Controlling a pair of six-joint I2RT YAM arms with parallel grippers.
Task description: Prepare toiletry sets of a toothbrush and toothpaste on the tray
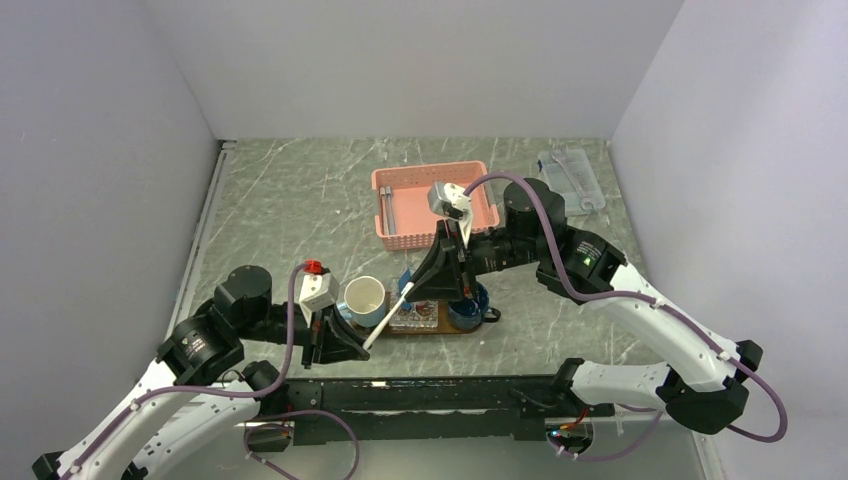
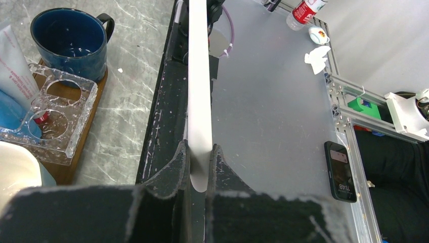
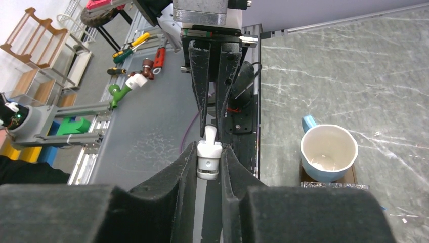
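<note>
Pinching the smooth white toothbrush (image 2: 200,76) handle, the left hand (image 2: 200,149) hangs by the bench (image 1: 300,200) edge, and the right hand (image 3: 209,149) pinches its other end. If both pull, the thin slippery stick could slide out or bend. Beyond, the flat brown wooden tray (image 2: 65,173) carries a round dark blue mug (image 2: 68,40) and the soft toothpaste (image 2: 12,76) tube.

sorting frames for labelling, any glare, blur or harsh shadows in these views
Top external: even soft light, sharp throughout. Left wrist: toothbrush handle blown out white, left gripper soft near the lens. Right wrist: right gripper blurred up close, table sharp.
</note>
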